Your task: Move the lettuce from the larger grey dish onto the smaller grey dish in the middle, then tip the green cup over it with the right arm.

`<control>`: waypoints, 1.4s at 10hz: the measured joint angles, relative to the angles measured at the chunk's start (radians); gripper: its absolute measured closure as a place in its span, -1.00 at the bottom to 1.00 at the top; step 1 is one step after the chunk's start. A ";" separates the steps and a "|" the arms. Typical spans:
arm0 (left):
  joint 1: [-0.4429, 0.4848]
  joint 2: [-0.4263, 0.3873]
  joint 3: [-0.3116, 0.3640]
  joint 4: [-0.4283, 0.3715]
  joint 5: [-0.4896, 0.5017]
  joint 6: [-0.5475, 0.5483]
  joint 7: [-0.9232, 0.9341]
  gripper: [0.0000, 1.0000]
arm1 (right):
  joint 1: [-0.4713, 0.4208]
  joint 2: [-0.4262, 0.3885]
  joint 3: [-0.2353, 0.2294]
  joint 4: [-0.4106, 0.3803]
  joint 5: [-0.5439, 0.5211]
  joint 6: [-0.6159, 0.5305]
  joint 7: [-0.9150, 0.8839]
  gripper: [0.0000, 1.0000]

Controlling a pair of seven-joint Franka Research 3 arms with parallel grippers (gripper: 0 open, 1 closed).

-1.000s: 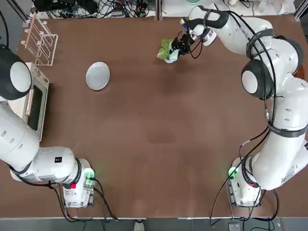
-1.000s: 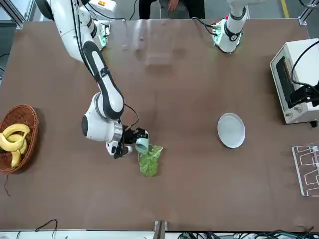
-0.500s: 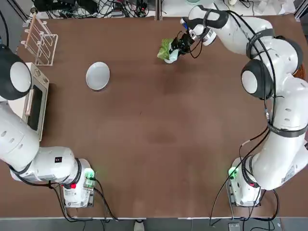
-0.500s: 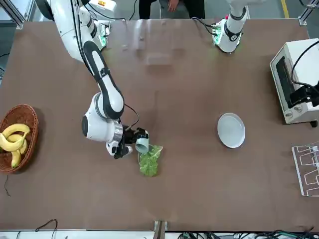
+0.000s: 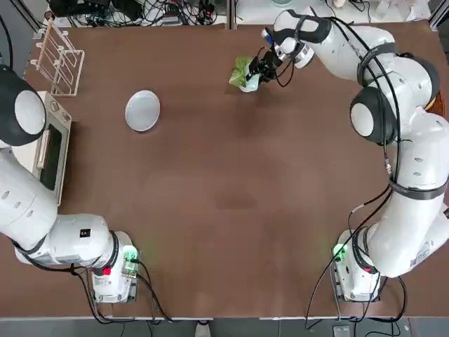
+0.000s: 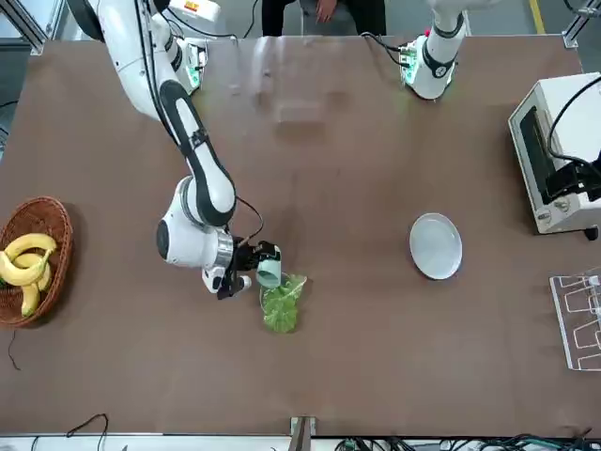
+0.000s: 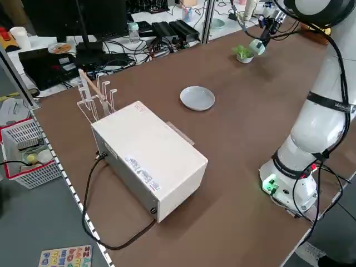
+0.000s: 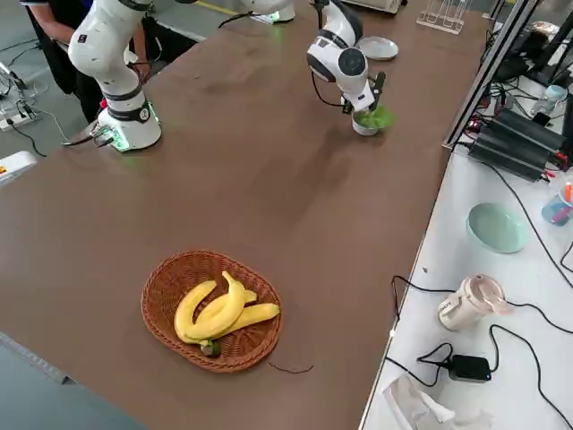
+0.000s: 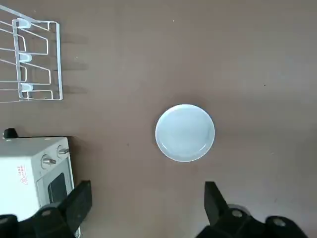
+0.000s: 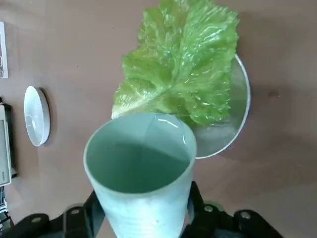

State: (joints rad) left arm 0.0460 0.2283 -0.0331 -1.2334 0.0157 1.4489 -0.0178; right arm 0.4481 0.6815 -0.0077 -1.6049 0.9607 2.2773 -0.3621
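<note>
Tilting over the lettuce (image 10: 181,64) in the smaller grey dish (image 10: 229,132), green cup (image 10: 140,171) clamped in right hand (image 6: 235,271); larger grey dish (image 5: 142,110) well apart.

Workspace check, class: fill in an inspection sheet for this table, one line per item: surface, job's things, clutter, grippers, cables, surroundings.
Surface: brown table, no spills seen.
Job's things: lettuce lies in the bowl; cup tilted over it; plate bare.
Clutter: toaster oven, wire rack, banana basket.
Grippers: right gripper shut on the cup at the bowl; left gripper open, high above the plate.
Cables: black cables along the right arm and at both bases.
Surroundings: side bench with cables and a mint dish; a person behind the table's edge.
</note>
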 joint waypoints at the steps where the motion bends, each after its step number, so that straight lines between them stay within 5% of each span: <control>1: 0.000 0.000 0.000 0.000 0.000 0.000 0.002 -1.00 | 0.001 0.001 0.000 0.001 0.000 0.000 0.000 -0.37; 14: -0.013 -0.014 -0.045 0.000 0.000 -0.019 0.041 -1.00 | 0.005 0.010 0.001 0.032 0.000 -0.041 0.177 -0.37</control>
State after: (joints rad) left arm 0.0329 0.2148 -0.0777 -1.2330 0.0157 1.4297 0.0235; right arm 0.4533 0.6910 -0.0065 -1.5731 0.9606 2.2362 -0.1851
